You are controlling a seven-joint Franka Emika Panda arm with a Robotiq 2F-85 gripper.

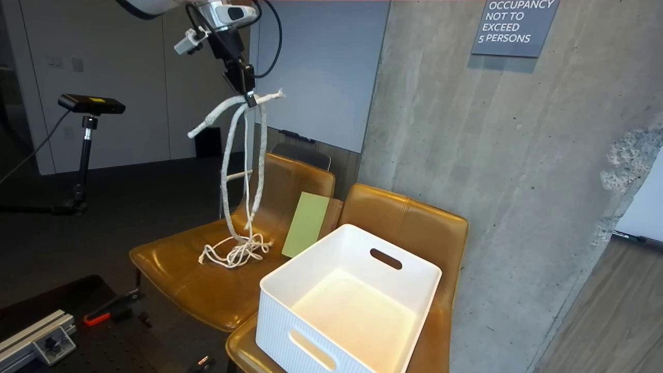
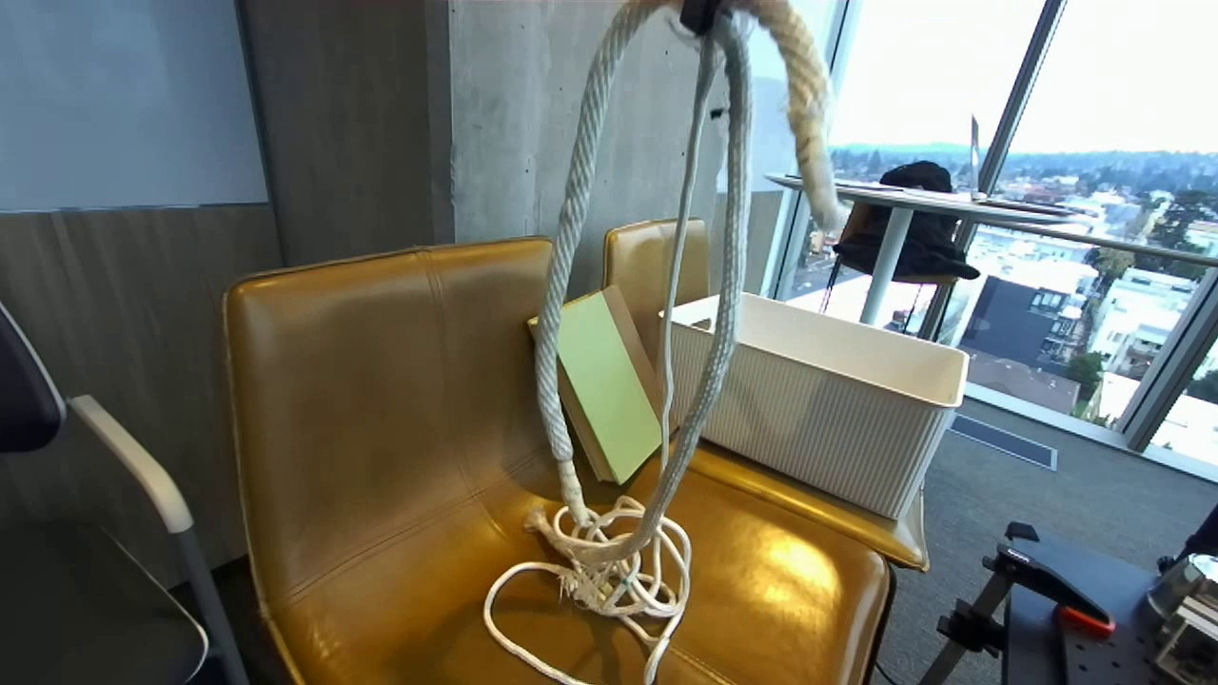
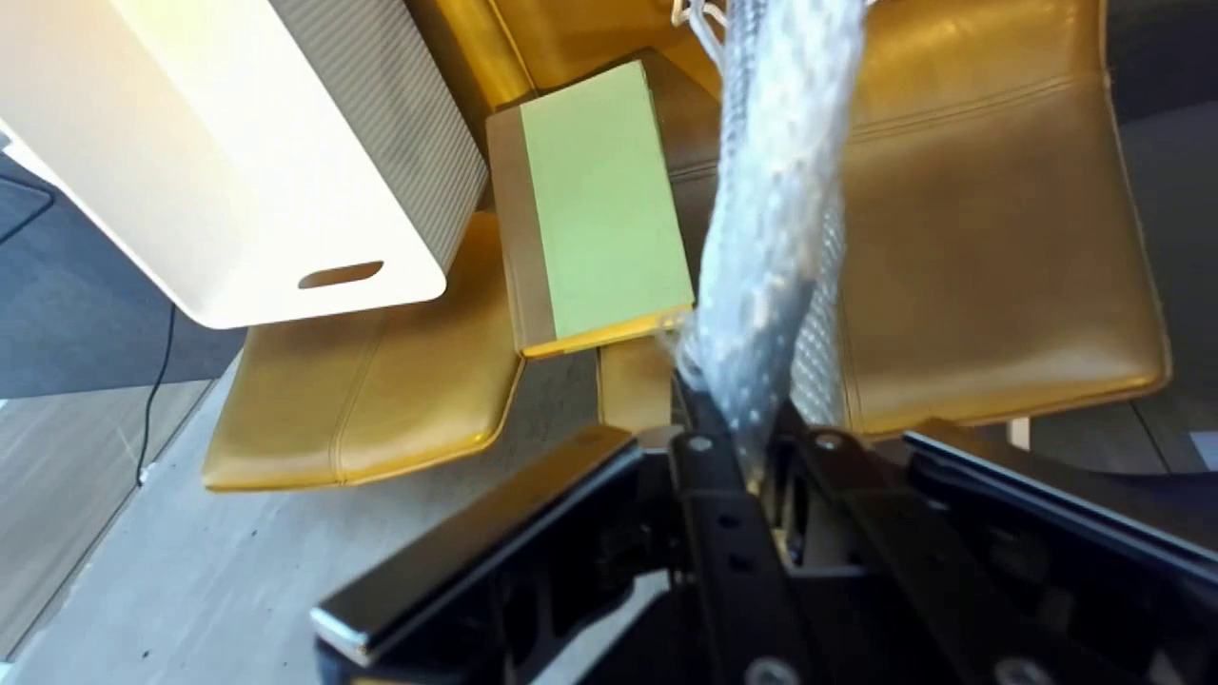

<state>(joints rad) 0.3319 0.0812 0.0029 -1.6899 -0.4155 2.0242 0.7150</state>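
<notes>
White braided rope (image 2: 572,211) hangs in long loops from the tool (image 1: 250,98), which is clamped on its upper part, loose ends poking out to both sides in an exterior view. Lower down, the loops reach a tangle of thin cord (image 1: 241,254) (knotted or merely heaped, cannot tell) on the seat of a tan chair (image 2: 381,390). Green-and-brown book (image 3: 609,209) stands tilted near the rope, just beside a white bin (image 1: 352,300) that sits on the adjoining chair (image 1: 404,220).
</notes>
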